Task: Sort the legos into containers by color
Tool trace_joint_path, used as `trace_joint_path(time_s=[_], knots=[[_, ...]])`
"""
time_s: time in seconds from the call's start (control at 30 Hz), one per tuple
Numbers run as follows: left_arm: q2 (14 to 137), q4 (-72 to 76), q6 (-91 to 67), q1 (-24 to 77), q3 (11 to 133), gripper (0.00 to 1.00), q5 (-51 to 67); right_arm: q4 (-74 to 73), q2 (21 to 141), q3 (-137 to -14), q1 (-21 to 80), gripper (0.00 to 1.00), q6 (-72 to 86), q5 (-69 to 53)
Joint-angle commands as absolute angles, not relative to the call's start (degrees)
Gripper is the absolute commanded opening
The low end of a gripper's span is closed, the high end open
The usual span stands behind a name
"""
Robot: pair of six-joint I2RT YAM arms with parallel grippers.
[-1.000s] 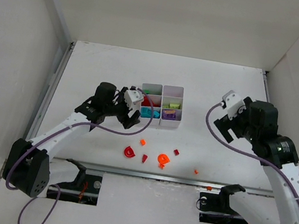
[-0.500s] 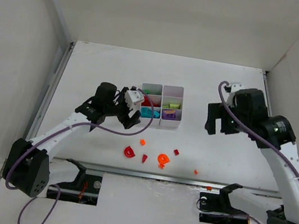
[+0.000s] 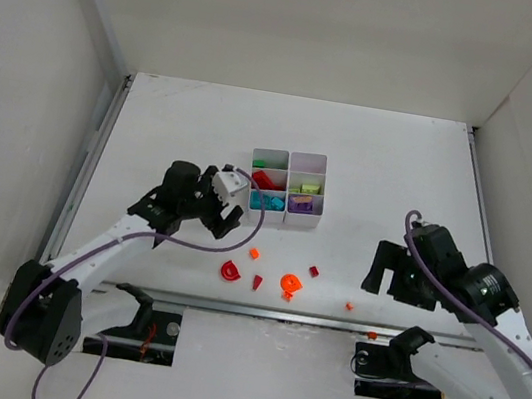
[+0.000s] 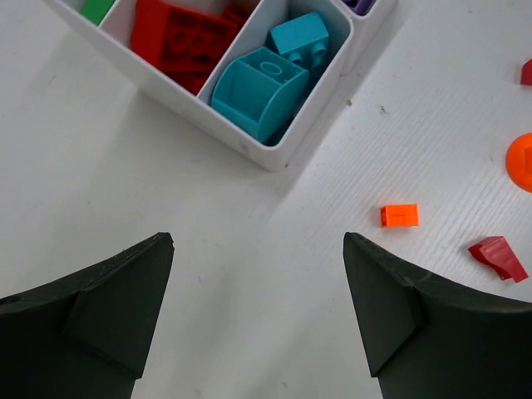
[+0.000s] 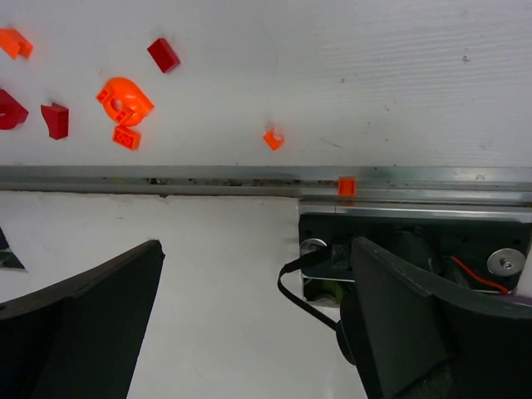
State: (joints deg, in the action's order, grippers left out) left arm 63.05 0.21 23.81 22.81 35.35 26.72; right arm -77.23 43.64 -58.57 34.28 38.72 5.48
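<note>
The white organiser [image 3: 288, 187] stands mid-table and holds red, teal, green and purple legos. In the left wrist view its near corner [image 4: 274, 158] shows teal bricks [image 4: 259, 87] and red bricks [image 4: 179, 37]. My left gripper [image 3: 226, 216] is open and empty, just near-left of the organiser; it also shows in the left wrist view [image 4: 258, 245]. Loose legos lie near the front: a small orange brick [image 3: 254, 252], a red round piece [image 3: 230, 271], an orange round piece [image 3: 290, 283] and a dark red brick [image 3: 314, 270]. My right gripper [image 3: 388, 275] is open and empty, right of them; it also shows in the right wrist view [image 5: 256, 249].
A metal rail [image 3: 268, 312] runs along the table's near edge, with one orange brick [image 5: 347, 185] lying on it. A tiny orange piece [image 5: 273, 139] lies just before the rail. The right arm's base and cable [image 5: 316, 299] sit below the rail. White walls enclose the table.
My right arm has swung down from the far right toward the near edge, its gripper now well above the table near the rail. My left gripper has drawn back a little from the organiser.
</note>
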Motion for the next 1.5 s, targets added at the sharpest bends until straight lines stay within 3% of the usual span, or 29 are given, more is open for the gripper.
trace_joint_path(time_s=[0.0,0.13,0.23,0.27,0.37,0.43,0.67,0.7,0.73,0.83,0.87,0.9,1.13,1.47], knots=[[56.4,6.0,20.2,22.4,32.2,0.81,21.6,-76.4,44.6,-58.8,34.9,1.0,42.5,7.5],[47.7,11.2,19.2,22.4,26.2,0.84,14.1,-76.4,44.6,-58.8,35.4,1.0,41.3,9.7],[41.6,14.1,17.9,21.9,22.3,0.92,10.6,-75.8,43.0,-58.8,35.4,1.0,41.3,10.4],[39.4,15.5,17.1,21.9,21.6,1.0,7.4,-75.8,41.9,-58.8,35.4,1.0,41.3,10.4],[37.7,22.7,11.9,21.9,16.5,1.0,-1.8,-75.2,39.7,-58.2,35.4,1.0,41.9,10.4],[37.6,35.8,13.2,21.9,12.7,1.0,-9.9,-75.2,38.6,-58.2,35.4,1.0,41.9,11.0],[49.2,72.9,14.0,21.9,1.6,1.0,-14.6,-75.2,36.2,-58.2,35.4,1.0,43.2,12.0],[51.1,75.6,14.0,21.9,1.0,0.97,-15.5,-75.2,35.6,-58.2,35.4,1.0,43.7,12.0],[55.6,80.2,10.8,21.9,1.0,0.82,-17.0,-75.2,35.1,-58.2,35.4,1.0,43.7,12.6],[61.1,82.9,9.3,19.8,1.0,0.63,-18.7,-75.2,34.5,-58.2,35.4,1.0,44.3,12.6],[62.0,83.5,8.4,19.3,1.0,0.69,-18.7,-75.2,34.5,-58.2,35.4,1.0,44.3,12.6],[62.6,85.8,8.4,18.6,0.4,0.99,-17.7,-75.2,34.5,-58.2,35.4,1.0,44.3,12.6],[64.3,85.6,10.7,17.9,0.9,1.0,-14.8,-75.2,34.5,-58.2,35.4,1.0,44.3,13.1],[69.9,96.5,5.4,13.7,-1.0,1.0,-17.0,-75.2,34.5,-58.2,35.4,1.0,44.3,13.1]])
